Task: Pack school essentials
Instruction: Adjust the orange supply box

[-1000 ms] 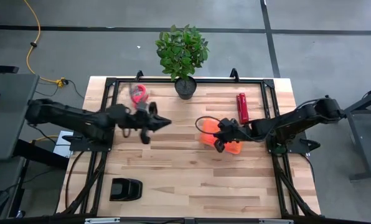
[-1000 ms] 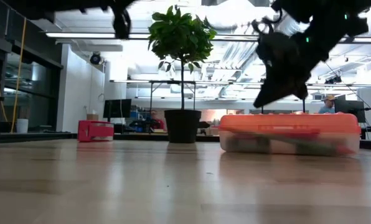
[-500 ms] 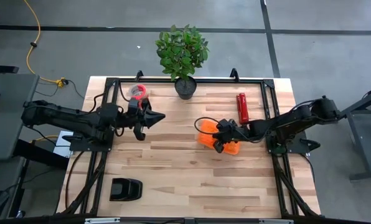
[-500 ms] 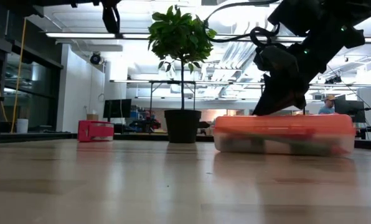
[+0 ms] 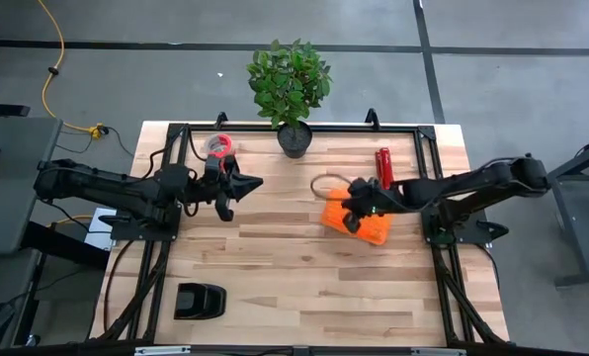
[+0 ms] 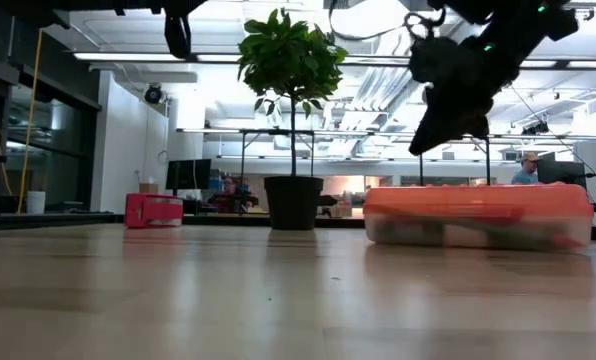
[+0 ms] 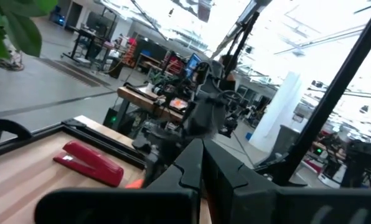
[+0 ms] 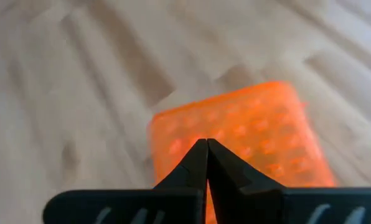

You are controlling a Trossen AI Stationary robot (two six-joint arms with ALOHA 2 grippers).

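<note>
An orange-lidded box (image 5: 366, 225) with a clear lower wall (image 6: 478, 232) rests flat on the table, right of centre, lid shut. The school essentials are hidden inside; only dim shapes show through the wall. My right gripper (image 5: 350, 220) is shut and hangs just above the lid's left part (image 8: 235, 130), slanting down and clear of it in the low view (image 6: 425, 140). My left gripper (image 5: 258, 182) is shut, holds nothing, and hovers high over the table's left half (image 6: 178, 35).
A potted plant (image 5: 293, 94) stands at the far edge's middle. A red tape roll (image 5: 218, 146) lies far left, a red bar-shaped thing (image 5: 383, 171) far right beside the box, and a black object (image 5: 200, 300) near left. Black frame rails (image 5: 428, 158) border the table.
My right gripper dipped onto the box's lid, then rose clear of it, staying shut. The box has slid a little toward the table's right edge and turned slightly. My left gripper drew back toward the table's left edge and then kept still.
</note>
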